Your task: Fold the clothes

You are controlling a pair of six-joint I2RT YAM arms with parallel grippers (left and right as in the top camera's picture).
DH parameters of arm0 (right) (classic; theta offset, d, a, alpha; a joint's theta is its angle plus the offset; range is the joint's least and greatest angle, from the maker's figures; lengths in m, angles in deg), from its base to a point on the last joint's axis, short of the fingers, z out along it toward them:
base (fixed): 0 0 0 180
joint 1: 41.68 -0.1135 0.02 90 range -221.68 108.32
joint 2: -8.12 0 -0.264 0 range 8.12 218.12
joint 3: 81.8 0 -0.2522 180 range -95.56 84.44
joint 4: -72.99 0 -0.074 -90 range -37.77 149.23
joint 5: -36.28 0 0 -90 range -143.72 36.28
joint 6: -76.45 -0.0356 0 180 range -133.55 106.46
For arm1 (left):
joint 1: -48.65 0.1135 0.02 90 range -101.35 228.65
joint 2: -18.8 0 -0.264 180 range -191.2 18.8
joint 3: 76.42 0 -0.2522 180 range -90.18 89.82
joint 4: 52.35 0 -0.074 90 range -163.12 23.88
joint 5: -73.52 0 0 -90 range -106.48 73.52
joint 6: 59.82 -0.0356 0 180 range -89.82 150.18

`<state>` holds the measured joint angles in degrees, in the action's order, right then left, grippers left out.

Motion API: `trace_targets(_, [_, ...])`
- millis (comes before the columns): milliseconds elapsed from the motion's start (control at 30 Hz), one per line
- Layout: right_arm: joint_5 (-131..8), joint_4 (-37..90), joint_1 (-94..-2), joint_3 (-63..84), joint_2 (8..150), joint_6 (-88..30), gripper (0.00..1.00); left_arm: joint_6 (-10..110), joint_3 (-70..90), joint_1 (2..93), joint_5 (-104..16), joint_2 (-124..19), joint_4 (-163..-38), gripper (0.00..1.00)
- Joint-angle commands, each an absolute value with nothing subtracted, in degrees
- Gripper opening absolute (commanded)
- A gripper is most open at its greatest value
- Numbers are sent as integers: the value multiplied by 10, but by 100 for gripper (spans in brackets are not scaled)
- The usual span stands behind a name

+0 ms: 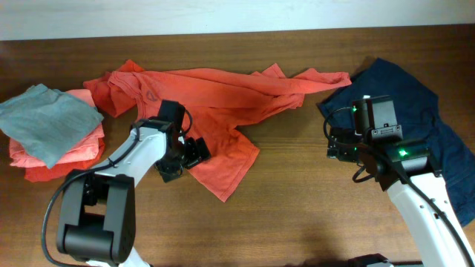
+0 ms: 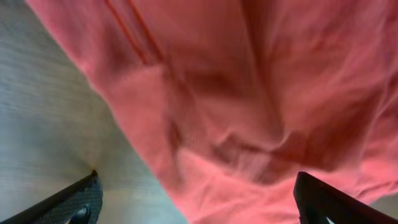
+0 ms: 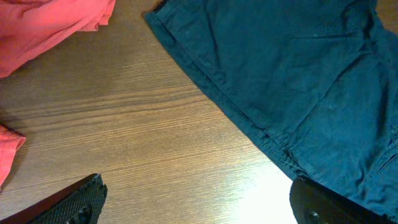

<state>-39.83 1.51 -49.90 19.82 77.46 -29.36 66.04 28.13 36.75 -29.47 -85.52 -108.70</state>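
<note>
Red-orange cloth of the T-shirt (image 2: pixel 249 93) filled the left wrist view, close under the lens, soft and creased. We saw it lying crumpled across the upper middle of the worktop (image 1: pixel 297 215), one sleeve strung out to the right with its tip just beside the navy garment (image 1: pixel 415 96), a lower flap trailing toward the front edge. We could not make out its lettering. At far left sat a folded pile, a grey top (image 1: pixel 44 119) over a coral garment (image 1: pixel 67 152), beside the shirt's collar end. The left hand (image 1: pixel 185 158) hovered at the left edge of the lower flap, fingers spread wide and nothing held. The right hand (image 1: pixel 340 147), equally wide and empty, hung over the worktop between the shirt and the navy garment. We judged the shirt not yet flat, so spreading came first: pinch one layer at a hem corner, draw it outward low and slow, and let the right hand take the far sleeve clear of the navy cloth.
</note>
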Motion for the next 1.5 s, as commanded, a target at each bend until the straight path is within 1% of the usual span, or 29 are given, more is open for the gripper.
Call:
trace_targets(0, [-395,15,-494,190,766,-289,99,693,300,366,-243,-858,-1058,98])
trace_targets(133, [-395,15,-494,190,766,-289,99,693,301,366,-224,-858,-1018,96])
trace_targets(200, [-395,15,-494,190,766,-289,99,693,301,366,-225,-858,-1004,89])
trace_targets(233, [-395,15,-494,190,766,-289,98,693,301,366,-225,-858,-1003,72])
trace_targets(300, [-395,15,-494,190,766,-289,98,693,301,366,-227,-860,-1003,62])
trace_targets(367, [-395,15,-494,190,766,-289,99,692,302,364,-226,-866,-1001,48])
trace_targets(400, [-395,15,-494,190,766,-289,99,692,302,363,-226,-868,-999,46])
trace_targets(533, [-395,15,-494,190,766,-289,99,692,309,355,-226,-898,-970,45])
trace_targets(600, [-395,15,-494,190,766,-289,99,692,309,355,-226,-911,-962,37])
trace_targets(633, [-395,15,-494,190,766,-289,99,692,309,355,-226,-914,-960,30])
trace_targets(667, [-395,15,-494,190,766,-289,99,692,309,356,-226,-916,-960,13])
trace_targets(700, [-395,15,-494,190,766,-289,99,692,309,357,-226,-916,-961,0])
trace_targets(800, [-395,15,-494,190,766,-289,99,676,308,359,-226,-909,-970,0])
trace_targets(867, [-395,15,-494,190,767,-289,99,663,305,367,-226,-891,-1006,0])
trace_targets(1000, [-398,15,-494,190,773,-289,99,627,305,409,-192,-808,-1133,0])
trace_targets(1100, [-409,16,-494,190,789,-289,99,596,305,471,-136,-706,-1225,0])
trace_targets(1133, [-418,16,-494,190,796,-289,99,585,305,488,-137,-681,-1238,0])
trace_targets(1267, [-484,27,-495,190,835,-284,99,574,305,538,-138,-591,-1269,0])
trace_targets(1333, [-541,34,-496,190,862,-258,99,574,305,545,-138,-562,-1268,0])
trace_targets(1467, [-615,35,-500,190,922,-222,95,574,305,544,-138,-542,-1266,0])
